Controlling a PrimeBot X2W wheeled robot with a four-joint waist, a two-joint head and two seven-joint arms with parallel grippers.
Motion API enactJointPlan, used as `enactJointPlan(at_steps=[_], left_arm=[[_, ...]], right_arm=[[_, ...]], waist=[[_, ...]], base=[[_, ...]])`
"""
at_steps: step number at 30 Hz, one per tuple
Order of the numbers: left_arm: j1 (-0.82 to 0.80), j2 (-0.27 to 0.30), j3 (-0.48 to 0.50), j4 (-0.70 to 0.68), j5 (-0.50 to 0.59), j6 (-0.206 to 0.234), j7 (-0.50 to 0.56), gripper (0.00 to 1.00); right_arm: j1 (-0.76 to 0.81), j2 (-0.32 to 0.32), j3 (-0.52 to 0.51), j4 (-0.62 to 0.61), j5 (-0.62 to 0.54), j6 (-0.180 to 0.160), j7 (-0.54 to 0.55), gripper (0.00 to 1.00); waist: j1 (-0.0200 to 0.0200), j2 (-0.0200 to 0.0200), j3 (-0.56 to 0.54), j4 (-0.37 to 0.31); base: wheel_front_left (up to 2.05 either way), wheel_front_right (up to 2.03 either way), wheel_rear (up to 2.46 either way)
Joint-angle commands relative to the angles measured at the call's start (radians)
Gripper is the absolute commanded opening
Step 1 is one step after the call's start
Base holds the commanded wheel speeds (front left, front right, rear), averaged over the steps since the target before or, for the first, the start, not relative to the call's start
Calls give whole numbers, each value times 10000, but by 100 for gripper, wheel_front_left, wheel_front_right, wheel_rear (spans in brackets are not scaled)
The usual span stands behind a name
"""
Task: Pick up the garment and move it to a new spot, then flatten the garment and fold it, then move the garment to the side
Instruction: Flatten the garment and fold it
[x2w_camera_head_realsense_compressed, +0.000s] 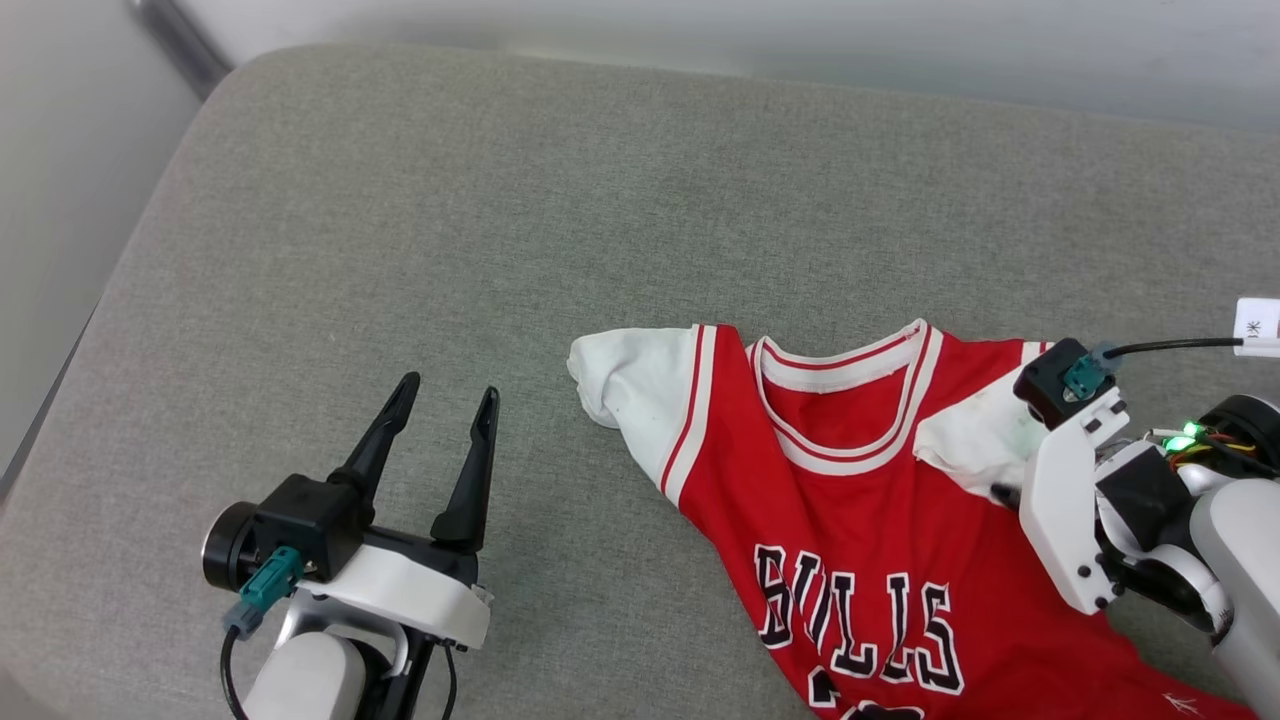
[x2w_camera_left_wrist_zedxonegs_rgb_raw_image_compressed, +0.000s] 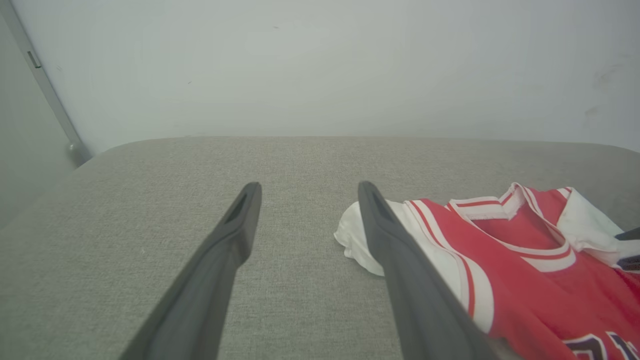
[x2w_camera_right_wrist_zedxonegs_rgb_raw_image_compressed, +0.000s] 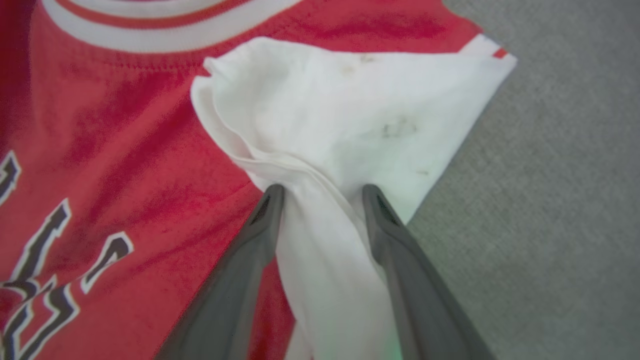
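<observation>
The garment (x2w_camera_head_realsense_compressed: 830, 500), a red jersey with white sleeves, striped trim and black lettering, lies front up on the grey cushion (x2w_camera_head_realsense_compressed: 500, 200), right of centre. Its lower part runs off the bottom of the head view. My right gripper (x2w_camera_right_wrist_zedxonegs_rgb_raw_image_compressed: 323, 190) points down at the jersey's right white sleeve (x2w_camera_right_wrist_zedxonegs_rgb_raw_image_compressed: 350, 110), jaws apart, with a raised fold of that sleeve between the fingers. The right wrist (x2w_camera_head_realsense_compressed: 1065, 500) covers this spot from above. My left gripper (x2w_camera_head_realsense_compressed: 449, 388) hovers open and holds nothing, left of the other white sleeve (x2w_camera_head_realsense_compressed: 625, 385), which also appears beside its finger (x2w_camera_left_wrist_zedxonegs_rgb_raw_image_compressed: 395, 240).
The grey cushion stretches wide to the left and back of the jersey. Beyond its rounded left edge (x2w_camera_head_realsense_compressed: 110, 300) is a pale upright panel, and a pale wall (x2w_camera_left_wrist_zedxonegs_rgb_raw_image_compressed: 320, 65) stands behind the far edge. A black cable with a white tag (x2w_camera_head_realsense_compressed: 1255, 325) runs from the right wrist.
</observation>
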Motion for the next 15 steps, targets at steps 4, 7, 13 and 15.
enactJointPlan(at_steps=[4, 7, 13, 15], left_arm=[[98, -114, 223, 140, 149, -90, -24, 100], [145, -152, 336, 206, 190, -165, -24, 100], [262, -213, 507, 229, 335, -219, -23, 100], [281, -212, 566, 207, 360, -229, -23, 100]], right_arm=[[113, 301, -421, 156, 202, -7, -556, 0], [341, 512, -910, 57, 366, -7, -855, 0], [1016, 886, -2598, -132, 553, -7, -1471, 0], [1308, 1144, -3366, -117, 712, -7, -1649, 0]], waist=[[-1, 0, -125, -177], [-1, 0, -259, -403], [-1, 0, -432, -882], [-1, 0, -420, -1028]], base=[[0, 0, 0], [0, 0, 0], [0, 0, 0], [0, 0, 0]])
